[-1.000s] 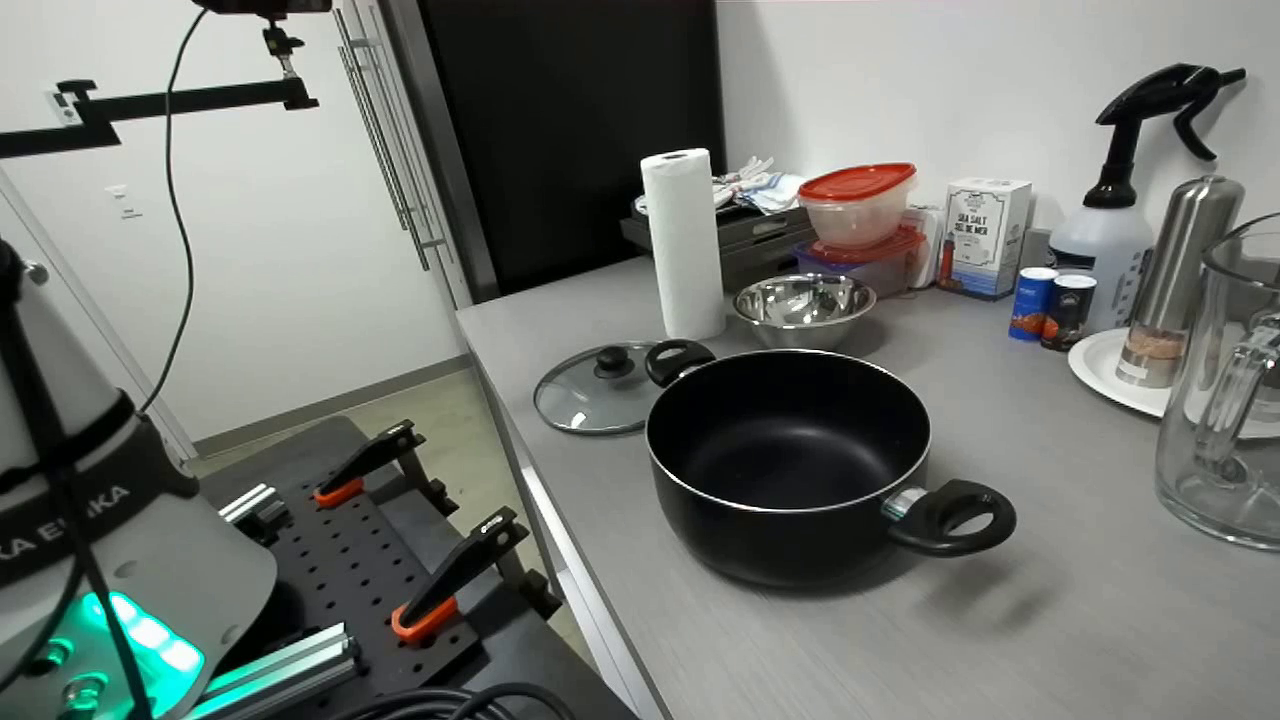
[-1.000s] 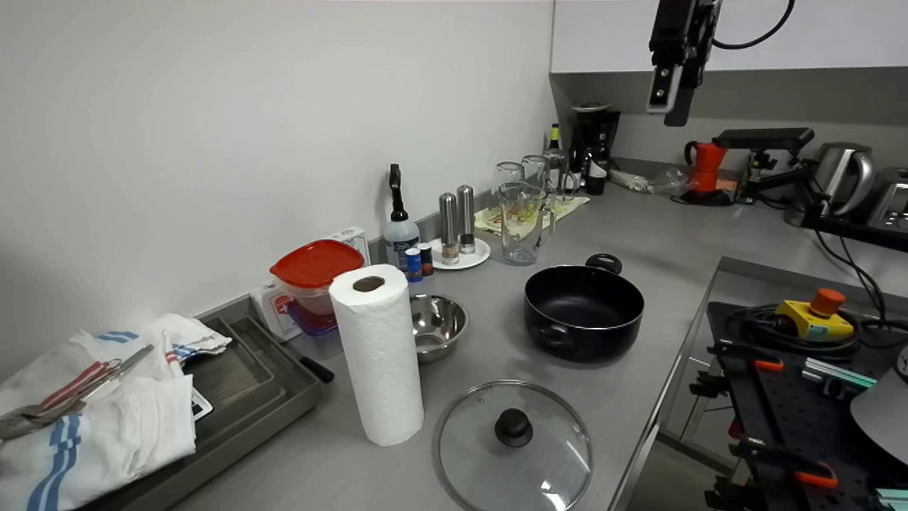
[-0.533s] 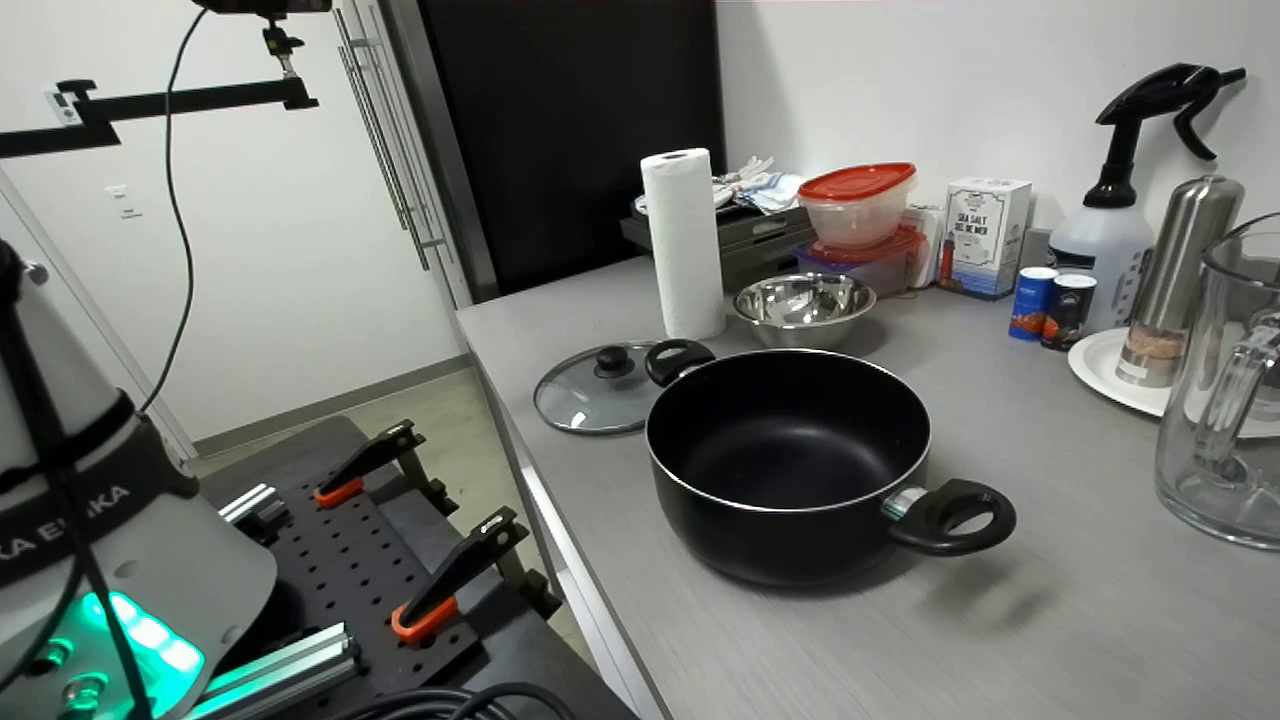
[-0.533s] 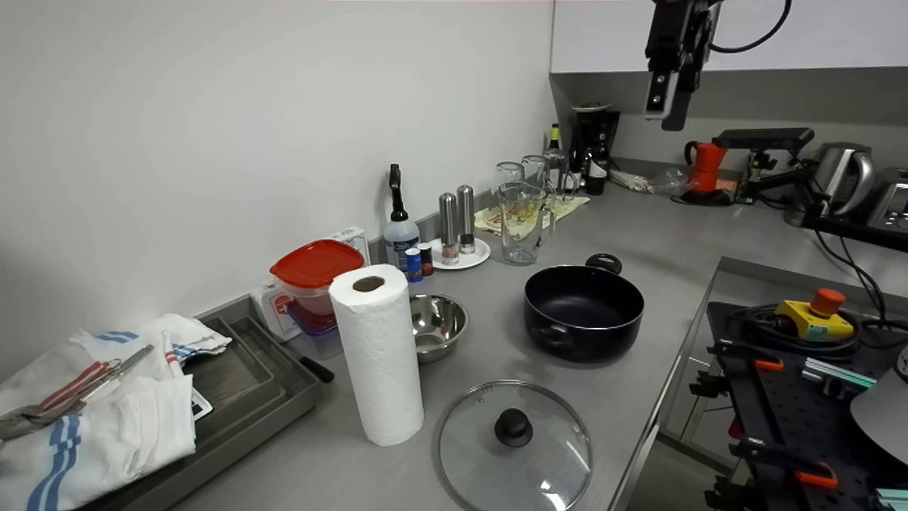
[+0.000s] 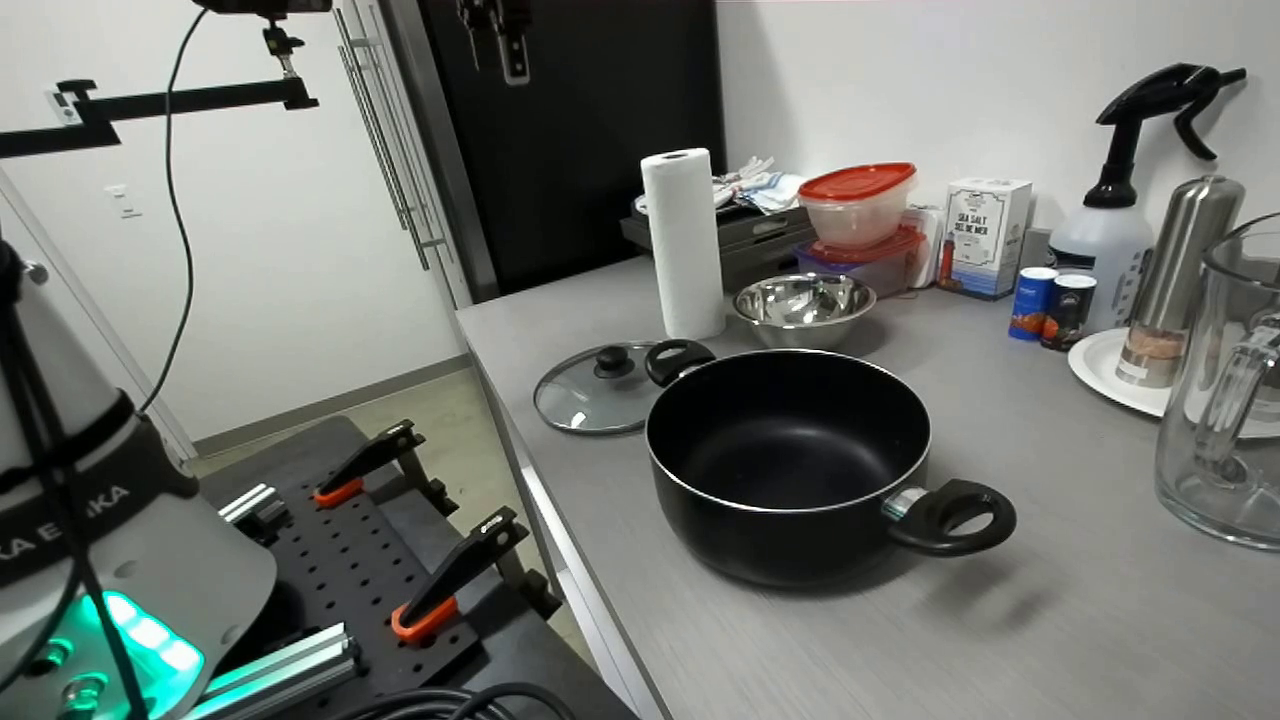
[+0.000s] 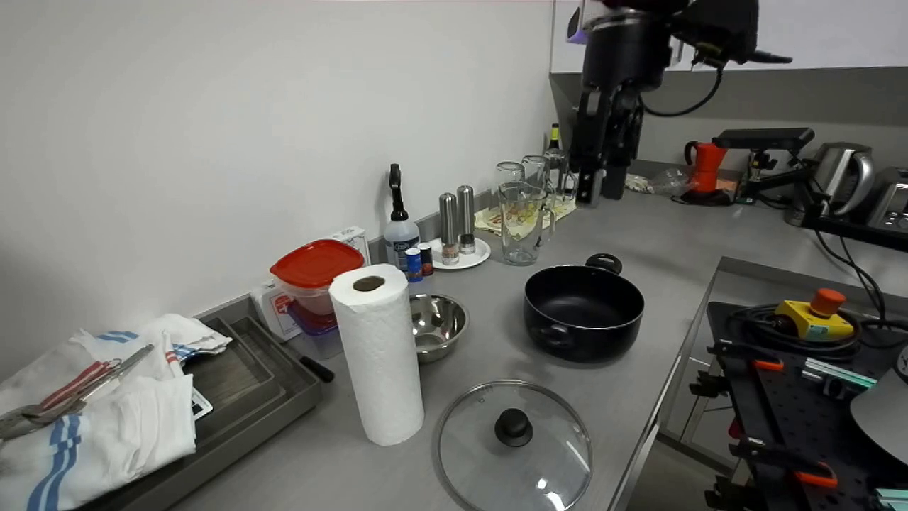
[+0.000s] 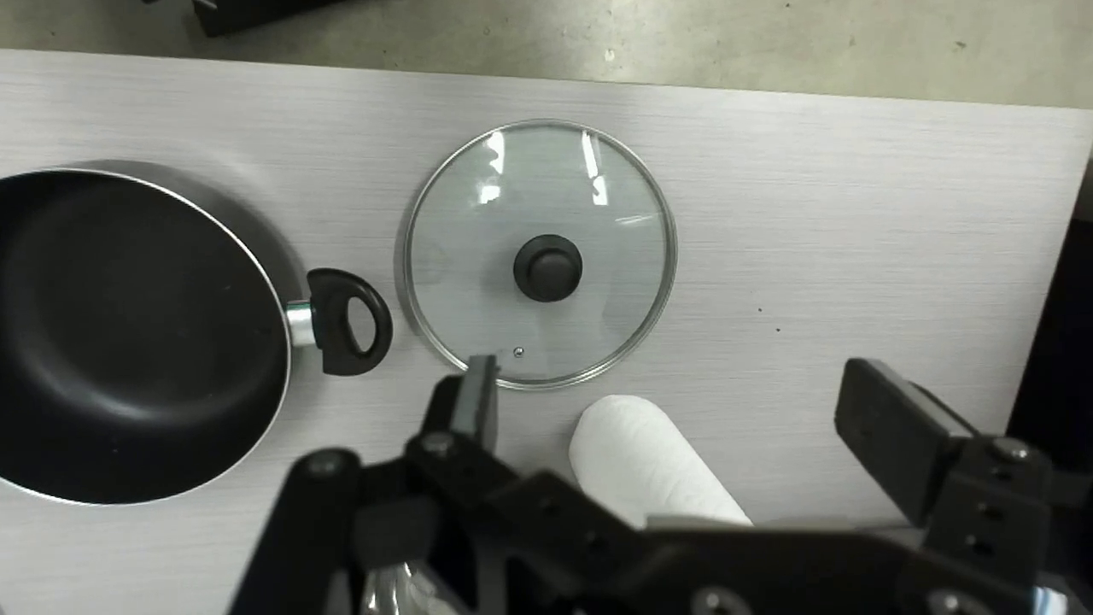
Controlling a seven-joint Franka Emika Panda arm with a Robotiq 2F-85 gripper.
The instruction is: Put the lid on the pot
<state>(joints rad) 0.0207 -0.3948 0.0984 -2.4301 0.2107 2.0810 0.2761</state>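
The clear-glass lid [image 5: 590,395] with its dark knob lies flat on the counter, beside the pot and apart from it. It shows fully in the wrist view [image 7: 546,333] and in an exterior view [image 6: 525,468]. The black pot [image 5: 780,545] stands upright and uncovered, its dark inside visible; it also shows in an exterior view [image 6: 585,344] and at the left of the wrist view [image 7: 128,333]. My gripper [image 7: 670,367] is open and empty, fingers wide apart. It hangs high above the counter in both exterior views [image 5: 498,72] [image 6: 600,197], pointing down.
A tall paper towel roll [image 6: 379,362] stands near the lid and shows under the jaws in the wrist view [image 7: 649,461]. A steel bowl [image 5: 805,315] sits behind the pot. A glass pitcher [image 5: 1225,400] stands beyond the pot. The counter's front edge [image 7: 546,79] runs near the lid.
My gripper has come down and leftward in an exterior view and has just entered the top of the other exterior view. The lid and the pot have not moved.
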